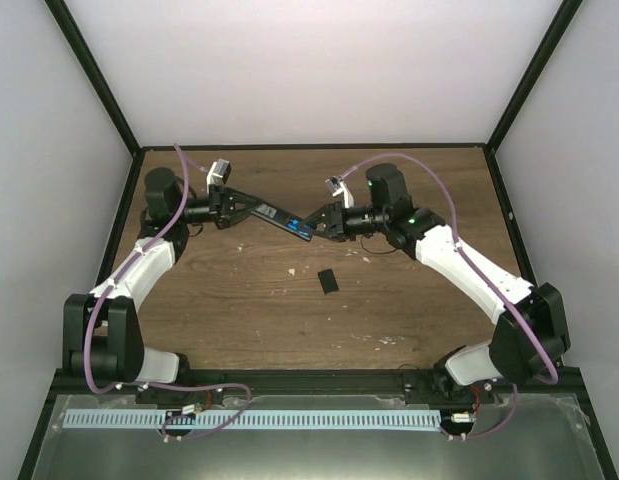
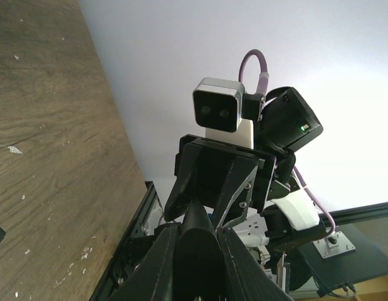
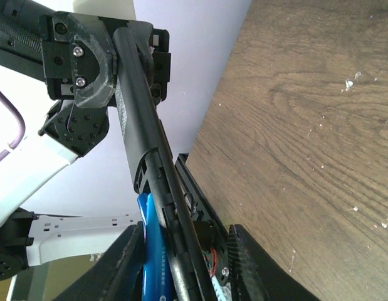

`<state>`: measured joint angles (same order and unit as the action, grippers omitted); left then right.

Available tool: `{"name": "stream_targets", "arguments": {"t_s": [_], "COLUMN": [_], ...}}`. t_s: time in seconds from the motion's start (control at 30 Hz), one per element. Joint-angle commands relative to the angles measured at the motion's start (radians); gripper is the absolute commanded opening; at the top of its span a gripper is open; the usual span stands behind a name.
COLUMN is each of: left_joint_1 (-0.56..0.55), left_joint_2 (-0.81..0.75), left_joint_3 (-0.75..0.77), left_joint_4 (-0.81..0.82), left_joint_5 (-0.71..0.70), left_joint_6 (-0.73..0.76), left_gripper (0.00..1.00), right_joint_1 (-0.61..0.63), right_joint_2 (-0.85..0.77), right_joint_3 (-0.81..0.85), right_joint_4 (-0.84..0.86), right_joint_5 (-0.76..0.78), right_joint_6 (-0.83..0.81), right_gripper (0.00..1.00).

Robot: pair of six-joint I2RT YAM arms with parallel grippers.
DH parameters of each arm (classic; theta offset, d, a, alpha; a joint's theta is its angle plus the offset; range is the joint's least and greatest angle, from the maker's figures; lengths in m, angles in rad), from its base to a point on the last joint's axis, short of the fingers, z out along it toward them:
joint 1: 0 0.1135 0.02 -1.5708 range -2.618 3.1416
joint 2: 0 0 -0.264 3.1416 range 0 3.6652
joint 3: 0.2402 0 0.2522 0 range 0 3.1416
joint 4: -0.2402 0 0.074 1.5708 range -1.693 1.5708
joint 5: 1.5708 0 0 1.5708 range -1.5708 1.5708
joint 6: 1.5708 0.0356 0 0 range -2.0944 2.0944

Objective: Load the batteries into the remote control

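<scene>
left gripper (image 1: 239,204): clenched on remote control (image 1: 274,215), long axis pointing at right gripper (image 1: 317,226).
right gripper: straddles its far end, battery (image 3: 155,251) alongside; grip unclear.

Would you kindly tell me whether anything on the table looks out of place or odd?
The small black cover lies loose on the table, apart from the remote, which the left gripper holds off the surface. White specks also litter the wood. Nothing looks broken.
</scene>
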<state>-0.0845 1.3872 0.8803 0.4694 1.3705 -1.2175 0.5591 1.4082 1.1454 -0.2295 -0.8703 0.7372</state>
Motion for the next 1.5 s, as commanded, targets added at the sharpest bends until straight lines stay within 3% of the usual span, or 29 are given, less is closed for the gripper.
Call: {"name": "stream_targets", "arguments": {"t_s": [0.0, 0.23, 0.37, 0.97, 1.47], "left_joint_1": [0.003, 0.004, 0.004, 0.003, 0.003], "left_joint_2": [-0.007, -0.007, -0.007, -0.015, -0.016], "left_joint_3": [-0.01, -0.009, -0.007, -0.007, 0.0], "left_joint_4": [0.014, 0.013, 0.012, -0.003, -0.042], "left_joint_5": [0.003, 0.001, 0.001, 0.006, 0.009], "left_joint_6": [0.02, 0.021, 0.021, 0.034, 0.075], "left_gripper": [0.0, 0.0, 0.0, 0.0, 0.0], "right_joint_1": [0.007, 0.007, 0.004, 0.002, 0.005], "right_joint_2": [-0.002, -0.041, -0.057, -0.067, -0.035], "right_joint_3": [0.042, 0.06, 0.061, 0.045, 0.052], "right_joint_4": [0.026, 0.011, -0.014, -0.019, 0.002], "right_joint_5": [-0.002, 0.007, 0.029, 0.033, 0.003], "right_joint_6": [0.004, 0.006, -0.007, -0.006, -0.003], "right_gripper": [0.31, 0.44, 0.46, 0.27, 0.18]}}
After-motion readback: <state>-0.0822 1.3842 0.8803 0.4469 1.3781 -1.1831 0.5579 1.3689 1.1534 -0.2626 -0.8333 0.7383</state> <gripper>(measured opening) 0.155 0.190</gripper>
